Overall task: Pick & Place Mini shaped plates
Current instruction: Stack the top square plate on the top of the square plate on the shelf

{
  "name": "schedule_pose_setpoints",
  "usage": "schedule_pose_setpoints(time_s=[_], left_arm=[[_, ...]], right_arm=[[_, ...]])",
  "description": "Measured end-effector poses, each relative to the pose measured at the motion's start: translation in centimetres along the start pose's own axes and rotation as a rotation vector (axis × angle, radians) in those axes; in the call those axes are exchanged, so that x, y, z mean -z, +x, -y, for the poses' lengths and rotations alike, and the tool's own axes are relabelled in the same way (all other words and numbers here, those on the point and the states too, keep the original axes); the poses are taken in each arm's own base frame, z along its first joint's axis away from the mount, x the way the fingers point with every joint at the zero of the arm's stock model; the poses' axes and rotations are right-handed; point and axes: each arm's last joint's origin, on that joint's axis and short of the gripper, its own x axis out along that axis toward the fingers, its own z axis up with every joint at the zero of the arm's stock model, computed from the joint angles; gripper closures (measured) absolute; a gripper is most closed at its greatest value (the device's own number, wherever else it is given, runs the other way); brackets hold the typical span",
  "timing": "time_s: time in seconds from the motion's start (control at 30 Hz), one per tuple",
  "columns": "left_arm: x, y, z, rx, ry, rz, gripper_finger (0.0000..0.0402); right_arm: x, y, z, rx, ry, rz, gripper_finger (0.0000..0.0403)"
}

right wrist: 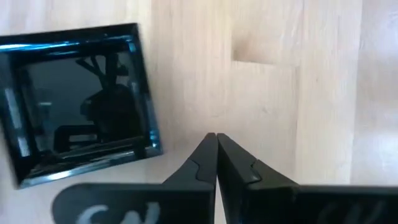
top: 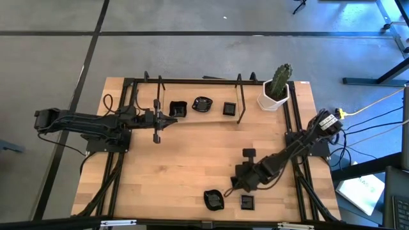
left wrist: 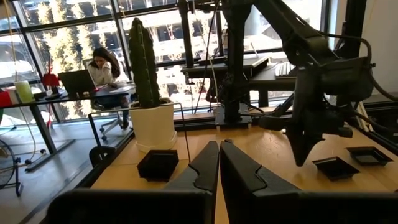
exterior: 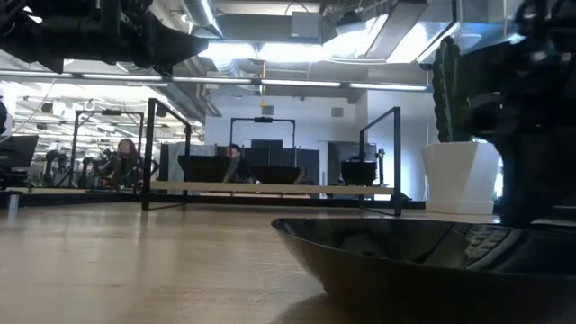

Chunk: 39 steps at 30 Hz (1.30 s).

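The right gripper [right wrist: 216,144], fingers pressed together and empty, hangs beside a square plate [right wrist: 78,102], seemingly between picks; left gripper [left wrist: 219,152] waits closed.

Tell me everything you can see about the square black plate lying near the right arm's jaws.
The square black plate is a small glossy dish with a raised rim and a flat sunken centre that mirrors the arm above it. It looks like glazed ceramic or hard plastic. It lies flat and upright on the wooden table, near the front edge, beside a rounded black plate. The right gripper, jaws shut, hovers just next to it; nothing touches the plate.
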Motion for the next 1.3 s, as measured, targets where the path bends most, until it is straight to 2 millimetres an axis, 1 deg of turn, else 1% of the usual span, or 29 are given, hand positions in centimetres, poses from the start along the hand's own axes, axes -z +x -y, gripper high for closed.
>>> schedule_pose_setpoints(time_s=[0.2, 0.43, 0.57, 0.67, 0.73, 0.8, 0.93, 1.03, 1.1, 1.13, 1.2, 1.3], left_arm=[[0.0, 0.0, 0.0, 0.001, 0.000, -0.003, 0.0393], [0.0, 0.0, 0.0, 0.000, 0.000, -0.003, 0.0389], [0.0, 0.0, 0.0, 0.000, 0.000, -0.004, 0.0391], [0.1, 0.0, 0.0, 0.000, 0.000, -0.005, 0.0393], [0.0, 0.0, 0.0, 0.000, 0.001, -0.005, 0.0393], [0.1, 0.0, 0.0, 0.000, 0.001, -0.006, 0.0391], [0.1, 0.0, 0.0, 0.001, 0.017, -0.006, 0.0389], [0.1, 0.0, 0.0, 0.001, 0.034, -0.011, 0.0390], [0.2, 0.0, 0.0, 0.002, 0.026, -0.018, 0.0392], [0.2, 0.0, 0.0, 0.003, 0.026, -0.023, 0.0393], [0.3, 0.0, 0.0, 0.004, 0.026, -0.033, 0.0393], [0.4, 0.0, 0.0, 0.005, 0.026, -0.040, 0.0391]], right_arm=[[-0.5, 0.5, 1.1, 0.032, -0.005, -0.008, 0.0395], [-0.7, 0.5, 1.5, 0.099, -0.044, 0.024, 0.0395], [-0.8, 0.5, 1.5, 0.110, -0.057, 0.038, 0.0395], [-1.3, 0.1, 1.4, 0.119, -0.053, 0.051, 0.0395], [-2.1, -0.7, 1.3, 0.120, -0.052, 0.049, 0.0395], [-3.2, -2.1, 1.0, 0.095, -0.038, 0.045, 0.0395], [-5.5, -5.2, -0.9, -0.139, -0.041, 0.054, 0.0395], [-5.8, -6.4, -2.3, -0.256, -0.069, 0.086, 0.0396], [-5.4, -6.4, -3.0, -0.287, -0.114, 0.098, 0.0396], [-5.1, -6.0, -3.3, -0.290, -0.132, 0.104, 0.0396], [-4.8, -4.9, -4.0, -0.281, -0.152, 0.137, 0.0396], [-4.4, -3.1, -4.9, -0.294, -0.158, 0.129, 0.0396]])
